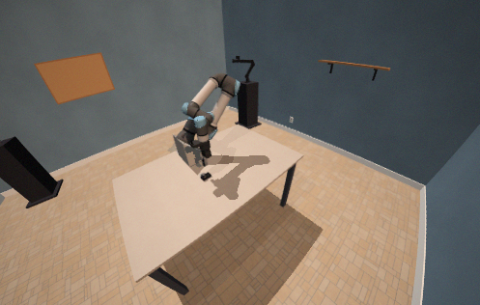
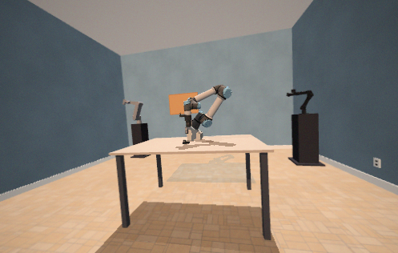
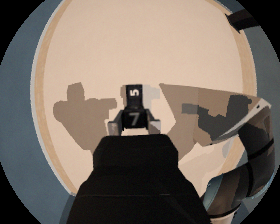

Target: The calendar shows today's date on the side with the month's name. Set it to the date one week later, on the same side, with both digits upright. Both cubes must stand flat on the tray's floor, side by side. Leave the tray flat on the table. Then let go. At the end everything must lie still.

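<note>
The arm point(image 1: 204, 98) bends down from the upper middle of the top view over the far part of the worktop point(image 1: 162, 207); its jaws hang above the surface, clear of it, with the arm's shadow spread to the right across the wood; in the wrist view the jaws reach up from the bottom of the frame and are clamped on the 7 cube point(image 3: 134, 119), a dark cube whose near face shows a pale 7, upright, at the centre of the picture; the fingertips sit on its left and right sides; just above it in that frame, farther from the camera, lies the second cube point(image 3: 132, 94), dark too, with a pale 5 on its face, turned on its side; whether it stands in the tray cannot be told there; in the top view a small dark calendar piece point(image 1: 205, 177) rests on the worktop just below the jaws in the frame, apart from them, at the edge of the shadow; it is too small to tell tray from cube; the exterior view shows the same dark speck point(image 2: 185, 142) on the worktop, left of the arm's base, with the wrist above it; an orange board point(image 1: 74, 77) hangs on the wall at upper left
</note>
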`<state>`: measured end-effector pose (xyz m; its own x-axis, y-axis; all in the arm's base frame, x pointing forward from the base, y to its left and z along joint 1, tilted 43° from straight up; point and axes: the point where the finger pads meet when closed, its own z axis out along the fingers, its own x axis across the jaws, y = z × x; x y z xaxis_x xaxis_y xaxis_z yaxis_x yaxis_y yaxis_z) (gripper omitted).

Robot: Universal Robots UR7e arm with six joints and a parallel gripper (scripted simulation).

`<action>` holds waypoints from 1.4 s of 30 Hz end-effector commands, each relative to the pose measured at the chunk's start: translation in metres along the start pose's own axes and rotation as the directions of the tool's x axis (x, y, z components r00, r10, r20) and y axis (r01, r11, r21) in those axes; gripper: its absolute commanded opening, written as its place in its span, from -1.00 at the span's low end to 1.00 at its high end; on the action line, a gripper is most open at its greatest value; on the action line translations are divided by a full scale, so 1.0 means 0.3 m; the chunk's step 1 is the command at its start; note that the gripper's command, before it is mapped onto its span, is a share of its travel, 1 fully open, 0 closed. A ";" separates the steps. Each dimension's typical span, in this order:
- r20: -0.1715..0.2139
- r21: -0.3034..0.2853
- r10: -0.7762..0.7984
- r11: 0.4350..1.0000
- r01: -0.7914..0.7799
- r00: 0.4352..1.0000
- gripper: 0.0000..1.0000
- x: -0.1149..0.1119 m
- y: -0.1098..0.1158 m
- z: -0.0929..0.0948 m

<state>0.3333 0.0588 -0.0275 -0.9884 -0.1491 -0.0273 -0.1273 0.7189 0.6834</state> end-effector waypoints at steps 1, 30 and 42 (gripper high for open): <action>0.001 0.001 0.001 1.000 -0.001 1.000 0.14 -0.001 -0.001 -0.002; 0.001 0.000 0.245 0.970 -0.245 0.970 0.14 0.019 -0.011 -0.002; 0.001 0.000 0.499 0.867 -0.499 0.867 0.14 0.039 -0.017 -0.003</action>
<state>0.3244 0.0540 -0.0304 -0.9565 0.1519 0.2492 0.2800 0.7184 0.6368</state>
